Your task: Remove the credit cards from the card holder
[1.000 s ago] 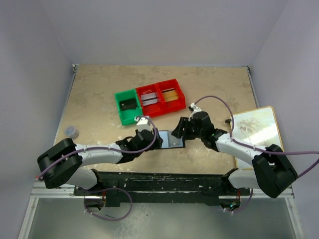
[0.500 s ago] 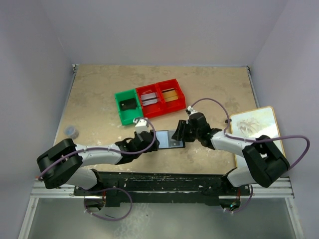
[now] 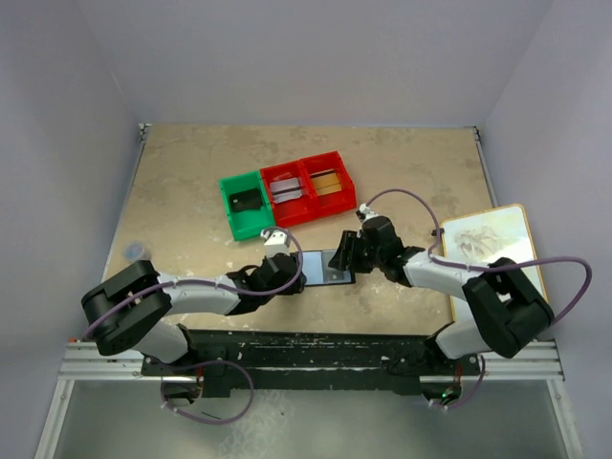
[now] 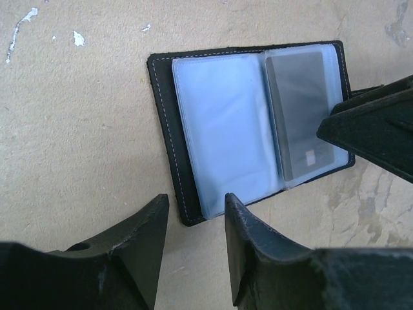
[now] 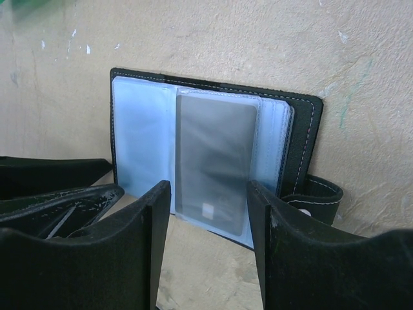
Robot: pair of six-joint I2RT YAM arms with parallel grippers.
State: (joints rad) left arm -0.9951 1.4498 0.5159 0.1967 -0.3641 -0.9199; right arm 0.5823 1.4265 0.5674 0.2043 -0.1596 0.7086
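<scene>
The card holder (image 3: 321,269) lies open and flat on the table between my two grippers, showing pale blue plastic sleeves (image 4: 222,129). One silver-grey credit card (image 5: 216,161) sits inside a sleeve (image 4: 303,116) on the side of the holder's snap tab (image 5: 316,197). My left gripper (image 4: 195,208) is open just short of the holder's near corner, with nothing between its fingers. My right gripper (image 5: 208,188) is open too, low over the table, its gap facing the sleeved card's short edge. Further cards lie in the bins: black (image 3: 245,200), silver (image 3: 286,188) and gold-brown (image 3: 328,181).
A green bin (image 3: 232,212) and two red bins (image 3: 304,193) stand in a row behind the holder. A framed picture board (image 3: 490,245) lies at the right edge. A small pale, see-through round object (image 3: 134,251) sits at the far left. My two grippers' fingertips are close together over the holder.
My left gripper's jaws have narrowed while staying at the holder's corner. The right arm has dropped lower and settled at the holder's tab side. The holder has not moved.
</scene>
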